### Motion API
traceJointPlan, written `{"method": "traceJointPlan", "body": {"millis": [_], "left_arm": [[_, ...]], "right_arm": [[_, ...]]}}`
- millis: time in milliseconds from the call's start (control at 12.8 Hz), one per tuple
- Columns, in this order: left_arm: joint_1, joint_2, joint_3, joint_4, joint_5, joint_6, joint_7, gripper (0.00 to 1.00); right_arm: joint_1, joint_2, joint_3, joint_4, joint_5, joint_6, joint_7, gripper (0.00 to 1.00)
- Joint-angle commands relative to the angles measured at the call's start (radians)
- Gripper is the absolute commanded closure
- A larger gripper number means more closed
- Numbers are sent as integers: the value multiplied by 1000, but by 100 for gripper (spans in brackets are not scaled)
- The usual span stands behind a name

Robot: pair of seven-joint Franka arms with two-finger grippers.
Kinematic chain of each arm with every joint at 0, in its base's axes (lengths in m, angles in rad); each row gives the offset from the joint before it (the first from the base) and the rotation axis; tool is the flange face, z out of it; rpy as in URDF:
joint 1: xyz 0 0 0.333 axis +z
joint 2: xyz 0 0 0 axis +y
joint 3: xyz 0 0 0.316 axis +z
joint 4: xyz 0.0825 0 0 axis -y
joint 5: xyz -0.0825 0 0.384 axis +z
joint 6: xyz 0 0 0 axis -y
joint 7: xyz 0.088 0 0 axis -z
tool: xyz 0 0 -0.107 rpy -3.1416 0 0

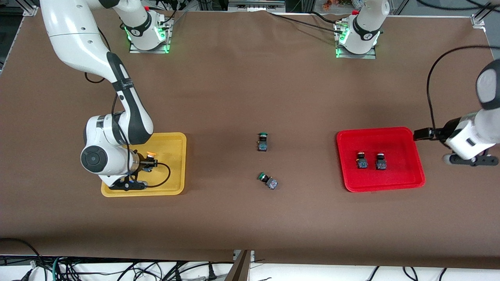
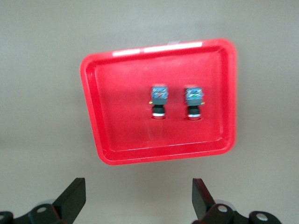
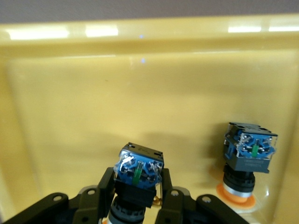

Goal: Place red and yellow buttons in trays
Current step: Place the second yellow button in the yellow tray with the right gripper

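My right gripper (image 1: 147, 164) is low over the yellow tray (image 1: 174, 156) and shut on a yellow button (image 3: 139, 173), dark body toward the wrist camera. An orange-yellow cap (image 1: 150, 155) shows at the fingers in the front view. A second yellow button (image 3: 247, 158) lies on its side on the yellow tray (image 3: 140, 93) beside the held one. Two red buttons (image 1: 362, 160) (image 1: 381, 161) lie side by side in the red tray (image 1: 398, 142); the left wrist view shows them (image 2: 159, 100) (image 2: 194, 100) in that tray (image 2: 121, 102). My left gripper (image 2: 138, 200) is open and empty above bare table beside the red tray.
Two green-capped buttons lie on the brown table between the trays, one (image 1: 263, 141) farther from the front camera, one (image 1: 268, 180) nearer and tipped over. The left arm (image 1: 470, 140) hangs at its end of the table, beside the red tray.
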Motion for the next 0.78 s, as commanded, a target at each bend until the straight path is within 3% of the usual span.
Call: {"method": "traceJointPlan", "body": {"millis": [0, 78, 156, 391, 704], "left_arm": [[-7, -11, -36, 112, -15, -31, -38, 0], [-8, -13, -39, 158, -21, -50, -53, 0], [-21, -11, -42, 194, -17, -76, -54, 0], [-97, 42, -35, 303, -11, -79, -60, 0], [-49, 1, -30, 302, -32, -188, -55, 0]], "right_arm": [[-8, -68, 17, -128, 19, 78, -22, 97], [-8, -68, 20, -136, 20, 89, -8, 70], [-6, -68, 22, -134, 26, 89, -5, 3], [-8, -113, 16, -85, 17, 72, -33, 0], [-9, -196, -30, 45, 5, -132, -152, 0]]}}
